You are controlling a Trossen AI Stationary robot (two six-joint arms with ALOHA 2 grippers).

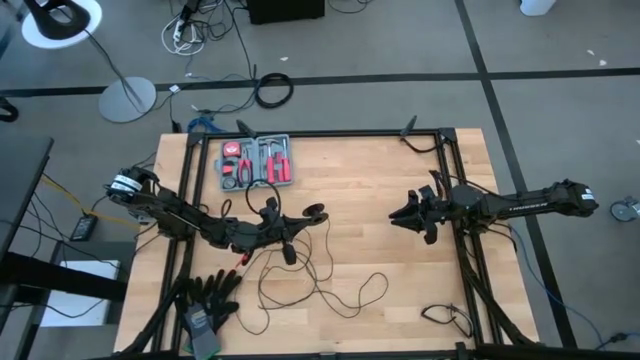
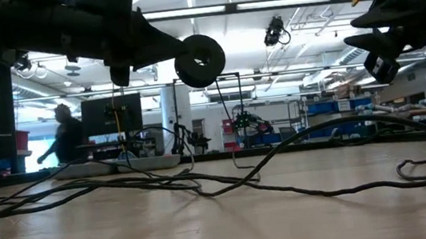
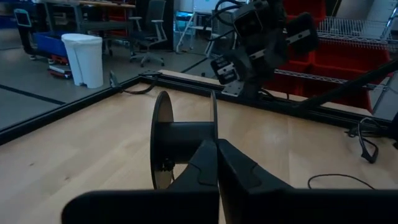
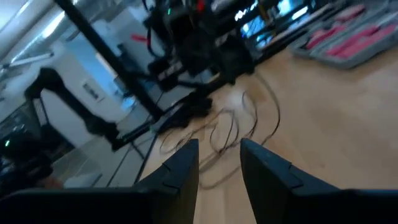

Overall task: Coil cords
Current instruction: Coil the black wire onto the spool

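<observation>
The left gripper [image 1: 300, 218] is clenched on the small black spool [image 3: 180, 142], lifted above the table centre; the right gripper [image 1: 400, 215] hovers at its three o'clock, fingers parted and empty. The thin black cord [image 1: 330, 290] sprawls in slack loops at the spool's six o'clock on the wooden table [image 1: 400, 290]. It looks light, limp and tangle-prone, so pinching a free run near the spool seems safest.
</observation>
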